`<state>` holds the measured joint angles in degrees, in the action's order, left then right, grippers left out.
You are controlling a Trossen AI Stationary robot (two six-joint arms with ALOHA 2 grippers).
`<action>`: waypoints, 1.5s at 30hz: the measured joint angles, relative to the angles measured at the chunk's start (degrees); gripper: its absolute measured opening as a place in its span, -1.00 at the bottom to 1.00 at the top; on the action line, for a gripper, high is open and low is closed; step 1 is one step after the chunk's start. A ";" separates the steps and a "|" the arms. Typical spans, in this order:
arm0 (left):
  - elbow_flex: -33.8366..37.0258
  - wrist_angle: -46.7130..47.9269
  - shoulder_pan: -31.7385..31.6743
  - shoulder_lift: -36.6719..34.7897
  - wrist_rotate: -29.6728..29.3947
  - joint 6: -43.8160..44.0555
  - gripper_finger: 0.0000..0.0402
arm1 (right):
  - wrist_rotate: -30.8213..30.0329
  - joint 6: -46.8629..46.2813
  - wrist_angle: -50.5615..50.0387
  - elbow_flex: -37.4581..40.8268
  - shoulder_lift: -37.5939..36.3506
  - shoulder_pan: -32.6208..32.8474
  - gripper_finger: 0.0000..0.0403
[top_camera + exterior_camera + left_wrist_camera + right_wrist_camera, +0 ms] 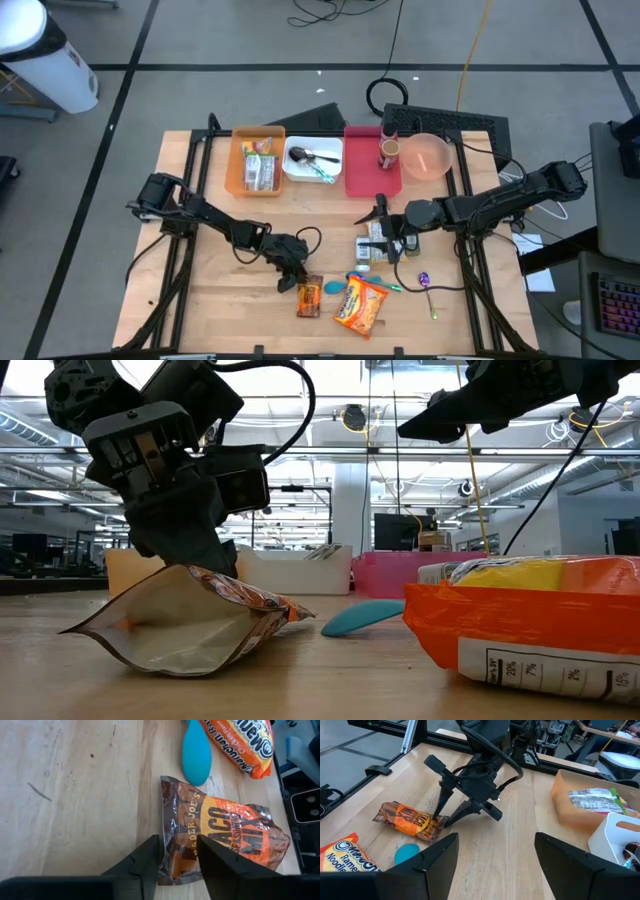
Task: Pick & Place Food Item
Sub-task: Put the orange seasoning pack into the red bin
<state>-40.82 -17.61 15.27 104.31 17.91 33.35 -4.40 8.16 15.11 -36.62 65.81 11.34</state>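
- The brown and orange foil taco seasoning packet [309, 297] is seen lying flat on the light wooden table [200, 310], in the lower middle of the high view.
- The left gripper [178, 857] is placed over one end of the packet; its two dark fingers [145, 860] are set narrowly on either side of the crinkled edge, touching the foil. Whether a firm grip has been made cannot be told.
- In the low view, the other end of the packet is shown gaping open in front of the gripper, at the left of the frame.
- A teal spoon-shaped piece [196, 752] is found just beside the packet, and an orange instant noodle packet [361, 305] next to that.
- The right gripper [495, 855] is held above the table at the centre right of the high view, its fingers spread wide with nothing between them.
- An orange bin [255, 160], a white bin [312, 160] and a red tray [365, 165] are lined up along the upper edge of the table.
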 joint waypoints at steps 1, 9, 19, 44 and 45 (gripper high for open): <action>0.00 0.12 0.00 0.00 0.00 -0.16 -0.35 | 0.00 0.00 0.00 0.00 0.01 -0.01 0.26; 0.03 1.15 -0.02 0.00 -0.14 -1.94 -0.64 | -0.02 0.00 0.00 0.00 0.00 0.01 0.26; -1.85 2.55 -1.20 0.15 1.69 -10.68 -0.97 | -0.04 0.02 0.00 0.00 -0.01 -0.03 0.26; -33.17 45.71 -4.33 -1.20 -13.78 -34.46 -0.99 | -6.54 0.46 2.49 0.62 0.01 -0.17 0.26; -33.79 46.22 -4.45 -1.20 -13.73 -35.18 -0.99 | -6.36 0.46 4.20 1.41 0.01 -0.33 0.26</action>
<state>-74.61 28.61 10.82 103.11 4.18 -1.83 -10.77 8.62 19.31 -35.21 65.82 11.01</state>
